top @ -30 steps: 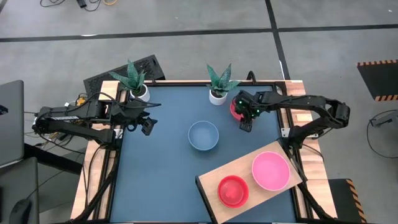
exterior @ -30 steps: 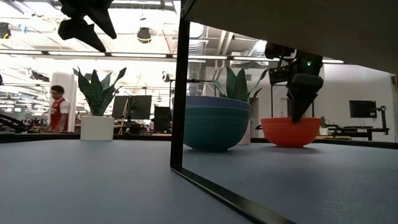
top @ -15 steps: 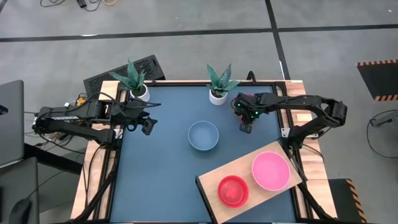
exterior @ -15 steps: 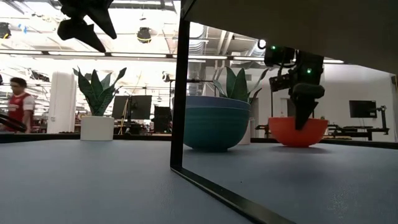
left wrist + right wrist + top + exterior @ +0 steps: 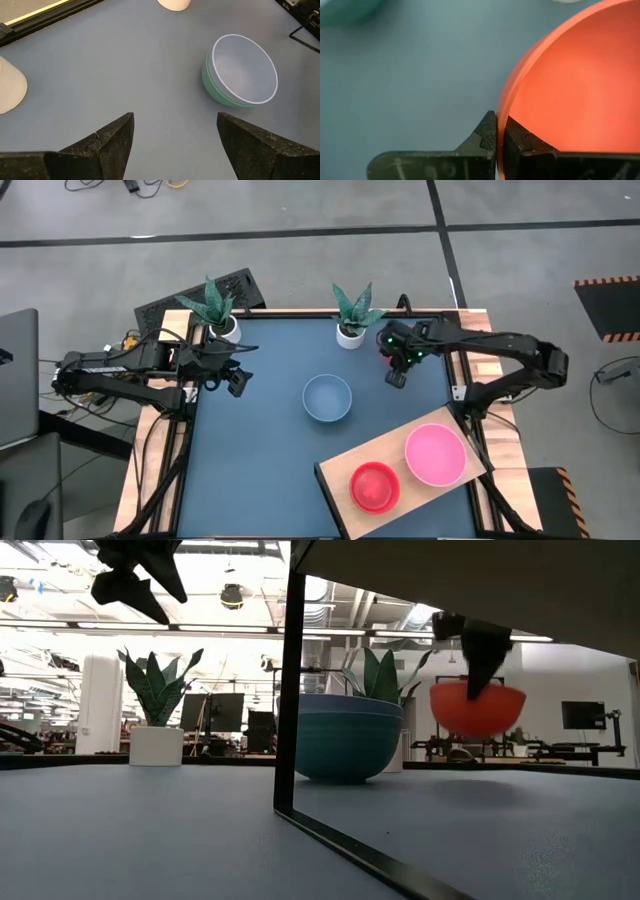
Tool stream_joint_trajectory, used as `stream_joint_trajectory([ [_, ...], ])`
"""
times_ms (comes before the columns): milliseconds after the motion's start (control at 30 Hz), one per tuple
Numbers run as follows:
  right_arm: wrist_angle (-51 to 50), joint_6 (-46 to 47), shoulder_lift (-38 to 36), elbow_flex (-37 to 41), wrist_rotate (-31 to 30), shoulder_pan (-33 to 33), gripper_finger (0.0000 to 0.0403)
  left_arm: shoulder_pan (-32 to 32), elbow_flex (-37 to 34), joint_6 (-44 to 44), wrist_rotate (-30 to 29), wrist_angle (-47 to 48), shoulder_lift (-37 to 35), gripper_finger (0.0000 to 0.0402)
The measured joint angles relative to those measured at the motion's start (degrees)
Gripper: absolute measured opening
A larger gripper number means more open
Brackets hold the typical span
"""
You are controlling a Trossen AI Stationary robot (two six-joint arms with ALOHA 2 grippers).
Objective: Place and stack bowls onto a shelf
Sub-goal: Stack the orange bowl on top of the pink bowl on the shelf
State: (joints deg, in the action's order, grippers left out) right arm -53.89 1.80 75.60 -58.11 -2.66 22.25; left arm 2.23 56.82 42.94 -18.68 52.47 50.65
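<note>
The right claw [image 5: 478, 680] pinches the rim of an orange-red bowl [image 5: 478, 708] clear above the table [image 5: 150, 830], while the left claw [image 5: 172, 137] hangs wide open.

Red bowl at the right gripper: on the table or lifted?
Lifted: the red bowl hangs clear above the table, rim pinched by the right gripper.

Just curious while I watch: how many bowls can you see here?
4, perhaps more nested: a light blue bowl mid-table, a pink bowl and a red bowl on the shelf, and an orange-red bowl lifted by the right gripper.
</note>
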Motion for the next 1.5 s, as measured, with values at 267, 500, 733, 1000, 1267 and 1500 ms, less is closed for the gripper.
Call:
stream_joint_trajectory([
  [267,-9.4,5.91,-6.64,-10.76,-0.1,-4.85,0.0025,0.01,0.0,-0.26,0.03,1.15,0.01,0.0269],
  [500,-10.03,11.05,-11.53,-23.82,-0.19,-15.71,0.0025,0.01,0.0,-1.74,0.04,0.96,0.0,0.0269],
  [733,-10.24,22.59,-11.18,-36.5,-0.26,-32.81,0.0025,0.01,0.0,-1.75,0.04,0.96,0.0,0.0269],
  [1000,-12.37,44.97,-6.43,-46.62,-0.26,-52.94,0.0025,0.01,0.0,-1.77,1.42,1.18,-0.01,0.0269],
  [1267,-27.27,70.52,0.48,-53.8,-0.18,-67.04,0.0025,-0.01,0.0,-2.86,3.01,1.22,-0.01,0.0269],
  [1500,-33.96,75.98,5.98,-55.27,-2.93,-72.62,0.0025,-0.01,0.0,-3.48,1.86,1.2,-0.01,0.0269],
])
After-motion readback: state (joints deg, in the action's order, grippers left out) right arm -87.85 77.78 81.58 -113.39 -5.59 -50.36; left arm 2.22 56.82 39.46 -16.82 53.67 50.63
